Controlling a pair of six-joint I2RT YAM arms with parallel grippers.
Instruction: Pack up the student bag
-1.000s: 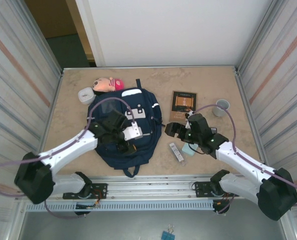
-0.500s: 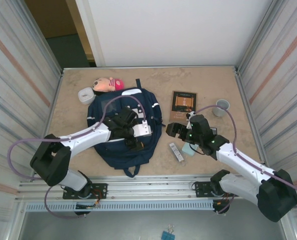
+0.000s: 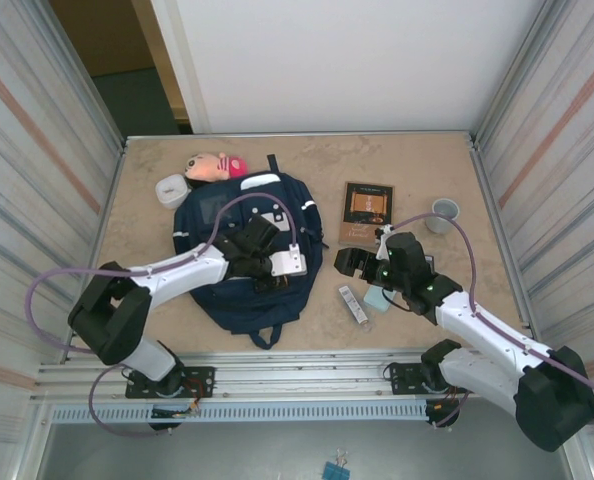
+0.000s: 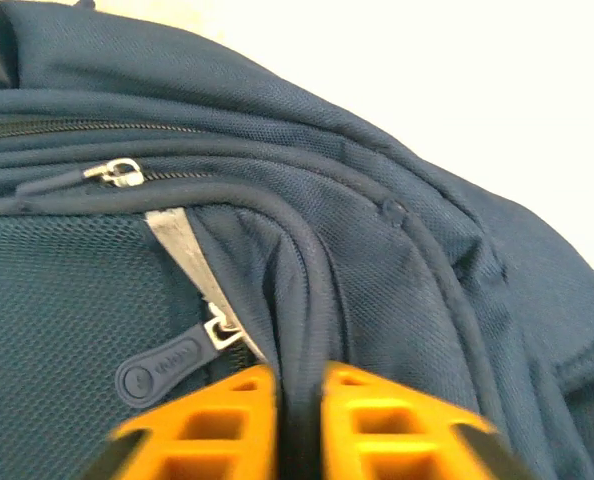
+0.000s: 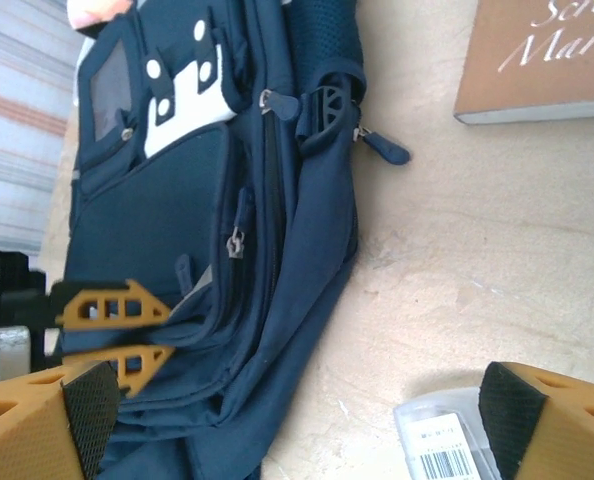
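Centrally, on the table [image 3: 407, 160], the student bag [image 3: 245, 255] lies flat with its front pocket up and its top handle toward the near edge, a pose that judging by the seams puts its zippers within reach from above. The left gripper [image 4: 299, 400] sits on the bag's front, jaws pressed together on a raised dark fabric ridge beside a zipper line; this pinch probably serves to steady or lift the cloth so that a compartment can be opened. The right gripper [image 5: 297, 410] hovers just off the bag's right side over bare table, jaws spread wide and holding nothing, apparently waiting to take a zipper pull or an item.

Loose items ring the bag: a brown book [image 3: 367, 205] to its right, a doll [image 3: 214, 167] and a white box [image 3: 171, 190] at its far left corner, a grey cup [image 3: 443, 213] well apart on the right, and a clear barcoded case [image 3: 354, 305] near the right gripper. No compartment looks open, so nothing can go in yet. A rubber zipper tab [image 4: 162, 370] lies just beside the left fingers [image 4: 207, 425].
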